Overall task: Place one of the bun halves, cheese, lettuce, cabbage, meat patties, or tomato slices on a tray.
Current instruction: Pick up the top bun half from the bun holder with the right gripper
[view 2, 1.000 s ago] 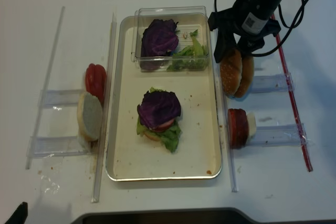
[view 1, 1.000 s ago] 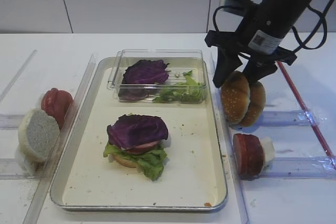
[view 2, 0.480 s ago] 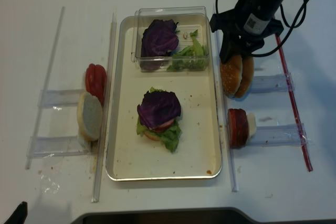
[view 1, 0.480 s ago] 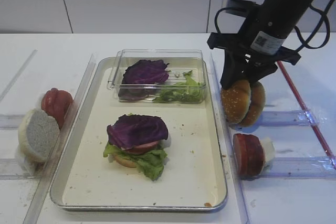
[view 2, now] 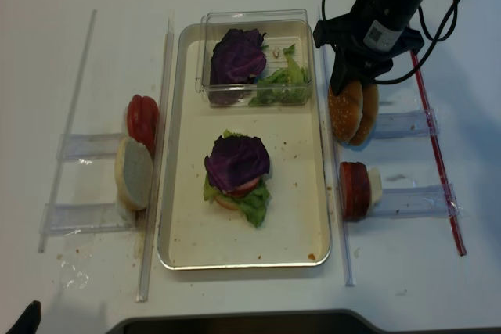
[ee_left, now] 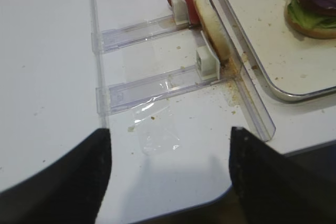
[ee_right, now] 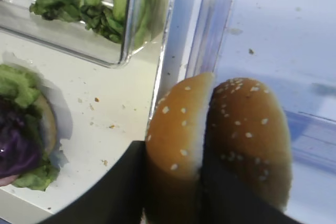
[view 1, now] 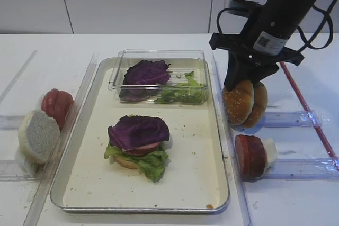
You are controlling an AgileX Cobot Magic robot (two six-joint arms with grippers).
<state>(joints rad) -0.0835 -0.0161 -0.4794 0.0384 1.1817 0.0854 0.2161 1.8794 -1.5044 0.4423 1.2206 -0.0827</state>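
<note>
The bun top (ee_right: 176, 129) stands on edge just right of the tray (view 1: 220, 146), on the worktop (view 1: 296, 194), its cut face against the crust of a second golden bun half (ee_right: 249, 129) in a clear holder. The right pincer (view 1: 244, 84) is down over it with one finger on the tray side and the other wedged into the seam between the two halves, so it is clamped on the nearer-to-tray half alone.

The bun looks light and soft: a bread crumb that will dent under a hard squeeze, with a domed, sesame-flecked crust that gives the outer finger little flat purchase. The sensible hold is across its thickness, crust on one side and cut face on the other, near the upper edge, as here. Pinched that way it should lift straight up without dragging its neighbour, though the neighbour may tip.

On the tray, the stack so far is topped by cabbage (view 1: 139, 130) over lettuce (view 1: 151, 163); the bun top would go on it.

The left pincer (ee_left: 170, 182) hovers over the worktop's left near edge, spread wide and empty.
</note>
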